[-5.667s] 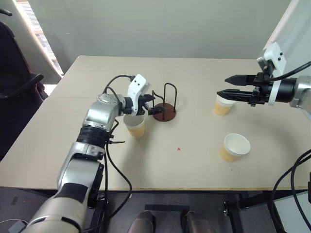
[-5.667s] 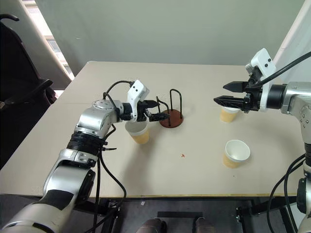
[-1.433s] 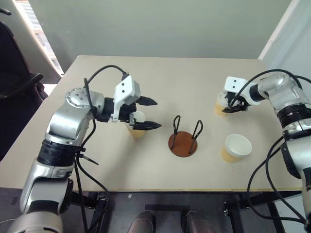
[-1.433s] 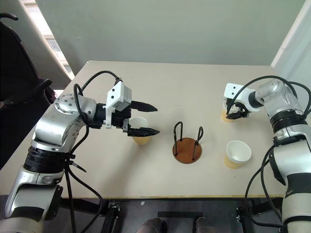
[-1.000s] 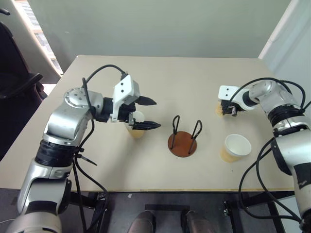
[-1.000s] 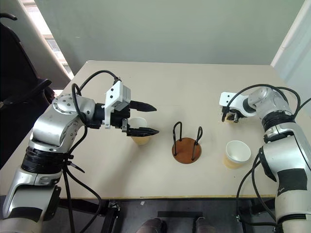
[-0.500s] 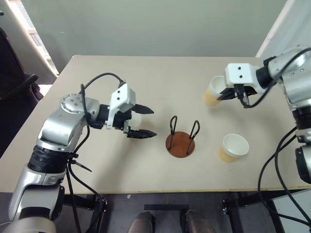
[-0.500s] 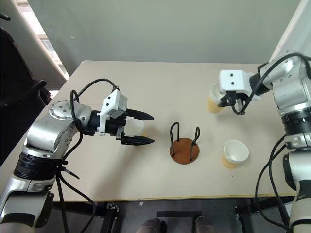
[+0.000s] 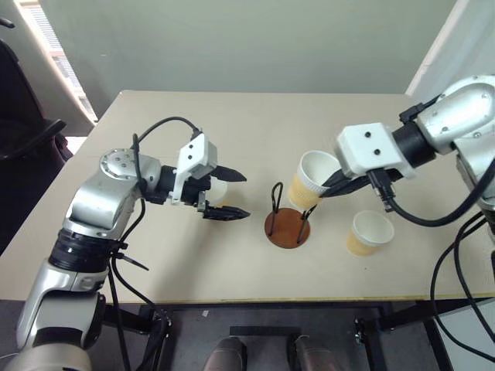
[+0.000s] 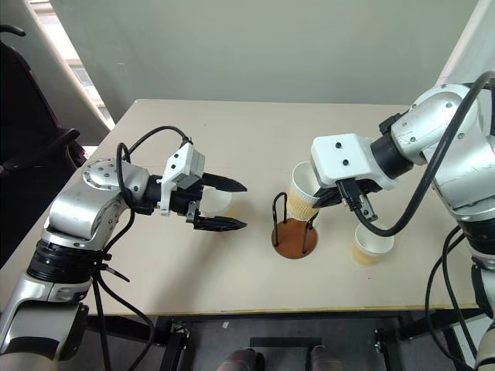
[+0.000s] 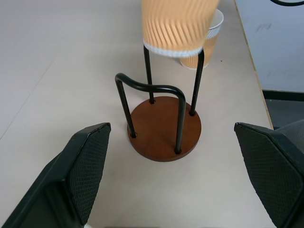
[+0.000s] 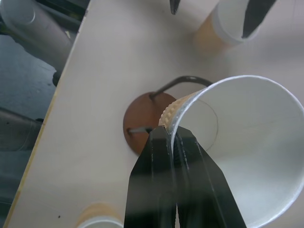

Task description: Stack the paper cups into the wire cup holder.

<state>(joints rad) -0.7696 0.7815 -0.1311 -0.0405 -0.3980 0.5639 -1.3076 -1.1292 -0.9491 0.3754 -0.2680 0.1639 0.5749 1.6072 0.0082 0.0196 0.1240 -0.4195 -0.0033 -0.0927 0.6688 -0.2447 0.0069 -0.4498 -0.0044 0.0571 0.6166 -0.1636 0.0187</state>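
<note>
Above the wire cup holder (image 9: 287,222), near the middle of the bench (image 9: 325,124), the right claw (image 12: 173,142) held one of the paper cups (image 9: 313,179) tilted, its fingers pinched shut on the rim wall, one inside and one outside; that rim grip probably kept the tapered body free to slide down between the wire loops, and the cup hung over the disc base, not yet seated. The left claw (image 9: 230,194) stood wide open and empty, level, just in front of a second cup (image 10: 219,202) on the bench, to the holder's left; it seemed parked there, ready for that cup once the holder was free. A third cup (image 9: 369,233) stood upright on the bench at the holder's right.

The right wrist view showed the pinch on the rim and the cup's white inside, which the head views left half hidden behind the white housing; the left wrist view showed the ribbed cup bottom hanging at the top of the far loop, still clear of the reddish-brown base.
</note>
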